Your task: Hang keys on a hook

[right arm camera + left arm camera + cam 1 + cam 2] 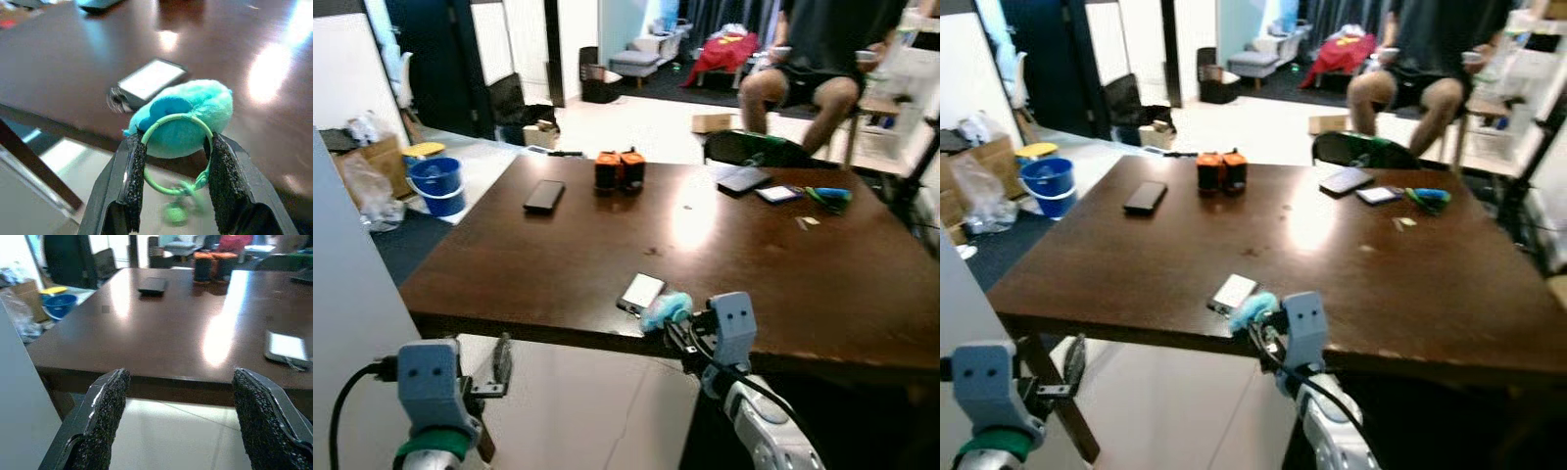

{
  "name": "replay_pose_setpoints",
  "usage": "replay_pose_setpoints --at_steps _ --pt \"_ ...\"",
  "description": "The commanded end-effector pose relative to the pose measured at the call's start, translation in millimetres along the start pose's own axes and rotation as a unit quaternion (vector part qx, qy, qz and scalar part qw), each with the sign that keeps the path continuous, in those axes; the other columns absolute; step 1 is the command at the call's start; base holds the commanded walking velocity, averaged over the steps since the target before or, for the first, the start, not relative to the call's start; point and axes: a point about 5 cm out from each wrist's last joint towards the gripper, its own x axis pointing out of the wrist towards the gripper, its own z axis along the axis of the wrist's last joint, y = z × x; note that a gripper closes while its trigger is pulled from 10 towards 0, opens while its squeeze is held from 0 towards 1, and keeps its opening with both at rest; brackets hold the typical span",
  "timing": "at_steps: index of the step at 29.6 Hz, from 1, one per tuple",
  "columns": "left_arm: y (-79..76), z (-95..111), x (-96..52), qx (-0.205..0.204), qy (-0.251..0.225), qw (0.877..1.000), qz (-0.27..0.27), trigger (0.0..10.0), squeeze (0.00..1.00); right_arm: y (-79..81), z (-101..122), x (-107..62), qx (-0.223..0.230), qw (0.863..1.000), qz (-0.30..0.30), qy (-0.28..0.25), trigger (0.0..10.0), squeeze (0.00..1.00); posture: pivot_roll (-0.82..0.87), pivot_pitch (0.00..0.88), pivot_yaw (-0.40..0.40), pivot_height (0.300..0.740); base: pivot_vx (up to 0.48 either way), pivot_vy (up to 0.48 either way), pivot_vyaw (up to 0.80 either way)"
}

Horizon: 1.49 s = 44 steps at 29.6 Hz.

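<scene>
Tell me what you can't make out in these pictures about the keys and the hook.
- Hook: none can be made out, so the hanging spot is unknown.
- Keys: in the right wrist view the right gripper holds a teal plush on a green ring; whatever hangs below is blurred.
- Grip: in the eye views the plush covers the fingertips.
- Seated person: cut off by the top edge.

A turquoise plush keychain (pixel 188 115) with a darker blue patch and a light green ring (pixel 177 152) sits between black gripper fingers (pixel 135 181), above a glossy dark brown table (pixel 558 257) bearing two orange-and-black items (pixel 619 170) and a black phone (pixel 544 196).
</scene>
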Motion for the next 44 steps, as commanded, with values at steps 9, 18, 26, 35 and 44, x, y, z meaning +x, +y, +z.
replay_pose_setpoints --at_steps 9,18,26,35,44 --pt "6.4 -2 -2.9 0.007 0.01 1.0 0.001 10.0 0.0 9.8 -3 0.8 0.013 1.0 0.008 -0.001 10.0 0.0 -0.17 0.0 0.072 0.74 -0.035 0.0 0.0" --pt "6.2 1 5.6 -0.003 0.0 1.0 -0.004 10.0 0.0 12.5 -5 2.0 0.021 1.0 0.008 -0.004 10.0 0.0 -0.16 0.0 0.073 0.74 0.0 0.0 0.0" --pt "0.4 -5 35.4 0.017 -0.001 1.0 -0.022 10.0 0.0 16.5 0 9.5 0.019 1.0 0.018 -0.013 10.0 0.0 -0.16 0.0 0.077 0.74 0.0 0.0 0.0" --pt "10.3 -10 49.5 0.03 0.005 0.999 0.018 10.0 0.0 19.4 3 13.3 0.016 0.999 0.026 -0.021 10.0 0.0 -0.17 0.0 0.082 0.74 0.0 0.0 0.0" --pt "13.4 -8 42.3 0.035 0.005 0.999 0.022 10.0 0.0 25.4 1 11.9 -0.032 0.999 0.041 -0.015 10.0 0.0 -0.17 0.0 0.08 0.74 0.0 0.0 0.36"
